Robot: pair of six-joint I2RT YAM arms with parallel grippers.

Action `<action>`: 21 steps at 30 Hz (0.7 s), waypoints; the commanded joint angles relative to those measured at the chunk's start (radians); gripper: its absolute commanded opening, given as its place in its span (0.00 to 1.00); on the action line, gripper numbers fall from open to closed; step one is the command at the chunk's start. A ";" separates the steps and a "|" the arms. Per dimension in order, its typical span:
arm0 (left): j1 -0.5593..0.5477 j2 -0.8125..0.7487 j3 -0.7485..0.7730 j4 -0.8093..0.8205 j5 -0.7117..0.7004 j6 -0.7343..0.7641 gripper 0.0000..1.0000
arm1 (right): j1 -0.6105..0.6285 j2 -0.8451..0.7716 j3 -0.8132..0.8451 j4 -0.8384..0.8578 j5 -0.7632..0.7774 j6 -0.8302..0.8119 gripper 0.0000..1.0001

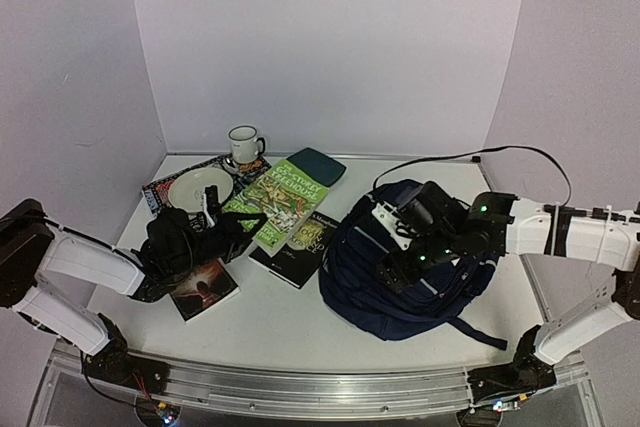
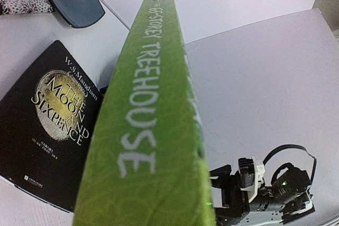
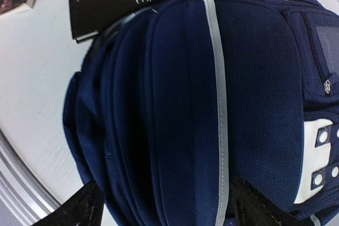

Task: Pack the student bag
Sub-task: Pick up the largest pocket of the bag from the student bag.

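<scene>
top external view: the student bag (image 1: 420, 297) lies at the right of the table (image 1: 300, 322), just beside the black book (image 1: 298, 239). right gripper (image 3: 169, 210) hovers over it, jaws wide and empty; left gripper (image 1: 214, 215) pinches the green book (image 1: 282, 197). likely step: opening the bag, so the right gripper must next grasp and spread its mouth

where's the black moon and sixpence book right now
In the top view the black book lies flat near mid-table, between the green treehouse book on its left and the student bag on its right.
</scene>
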 commanded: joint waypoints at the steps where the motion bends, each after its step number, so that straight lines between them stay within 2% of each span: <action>1: 0.009 -0.055 0.011 0.036 0.042 0.038 0.00 | 0.017 0.044 0.005 -0.118 0.177 -0.038 0.80; 6: 0.009 -0.038 0.007 0.031 0.075 0.035 0.00 | 0.030 0.107 0.007 -0.118 0.220 -0.047 0.70; 12: 0.009 -0.019 0.020 0.026 0.102 0.037 0.00 | 0.040 0.159 0.006 -0.105 0.261 -0.052 0.67; 17: 0.009 -0.025 0.029 0.012 0.112 0.046 0.00 | 0.062 0.155 0.018 -0.110 0.221 -0.053 0.67; 21: 0.009 -0.016 0.037 0.007 0.126 0.045 0.00 | 0.063 0.178 0.006 -0.114 0.287 -0.061 0.63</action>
